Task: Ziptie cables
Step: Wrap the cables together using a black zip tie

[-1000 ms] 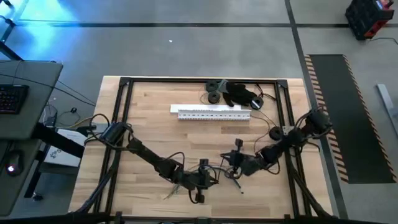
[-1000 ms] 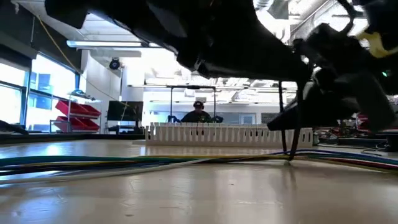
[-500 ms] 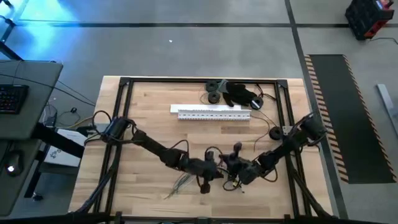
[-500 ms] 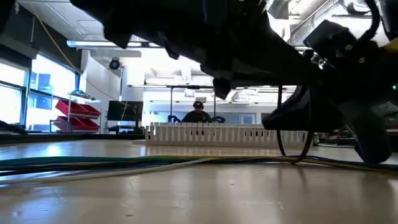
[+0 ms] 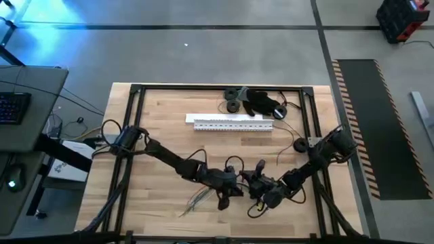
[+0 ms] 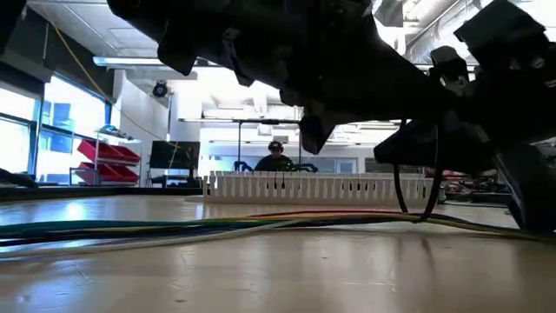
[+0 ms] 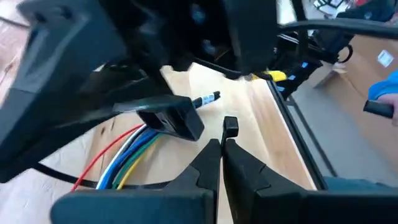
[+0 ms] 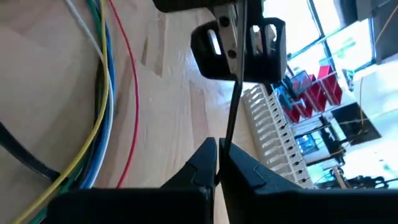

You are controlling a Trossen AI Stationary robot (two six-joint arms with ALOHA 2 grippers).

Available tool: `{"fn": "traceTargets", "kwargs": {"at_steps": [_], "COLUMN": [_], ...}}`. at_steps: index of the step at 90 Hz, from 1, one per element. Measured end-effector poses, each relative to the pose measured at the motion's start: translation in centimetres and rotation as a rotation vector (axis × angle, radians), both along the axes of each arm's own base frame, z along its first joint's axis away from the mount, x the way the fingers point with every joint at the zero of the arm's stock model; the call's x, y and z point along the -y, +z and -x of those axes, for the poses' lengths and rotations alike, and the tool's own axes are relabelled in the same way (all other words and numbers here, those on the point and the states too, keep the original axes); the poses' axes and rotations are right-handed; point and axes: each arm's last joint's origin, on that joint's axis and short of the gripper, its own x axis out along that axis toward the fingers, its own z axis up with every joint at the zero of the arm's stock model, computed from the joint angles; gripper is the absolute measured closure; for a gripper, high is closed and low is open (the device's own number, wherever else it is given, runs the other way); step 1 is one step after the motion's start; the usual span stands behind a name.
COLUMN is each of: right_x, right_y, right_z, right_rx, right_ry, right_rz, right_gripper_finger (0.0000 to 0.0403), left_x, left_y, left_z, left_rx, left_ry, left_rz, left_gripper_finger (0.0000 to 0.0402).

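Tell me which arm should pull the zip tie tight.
Right, probably. The right tool is shut on the zip tie, whose strip runs straight from its fingertips to the left tool, which pinches the other end near the cables. Drawing the right arm back looks simplest.

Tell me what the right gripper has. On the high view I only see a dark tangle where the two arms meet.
Observer: In the right wrist view, the right gripper is shut on a thin black zip tie that runs up to the left gripper.
Operator: And the cables?
Observer: The cables are coloured red, white, blue, green and yellow, and they lie side by side.
Operator: Is anything round them?
Observer: A black strap crosses them. I cannot tell whether it wraps them.
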Motion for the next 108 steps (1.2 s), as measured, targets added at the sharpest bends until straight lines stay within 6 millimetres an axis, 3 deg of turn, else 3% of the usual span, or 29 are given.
{"fn": "traceTargets", "kwargs": {"at_steps": [45, 108], "right_x": [-0.1, -0.6], "right_y": [-0.1, 0.8], "right_z": [0.2, -0.8], "right_rx": [-0.017, -0.038], "right_ry": [0.008, 0.035], "right_rz": [0.05, 0.183], "right_gripper_finger": [0.0403, 0.0403], "left_x": [-0.6, -0.6], "left_y": [1.7, 1.6], "left_z": [0.1, 0.2], "left_rx": [0.018, -0.002], "left_ry": [-0.013, -0.008], "left_rz": [0.02, 0.03], "left_gripper_finger": [0.0402, 0.0402]}}
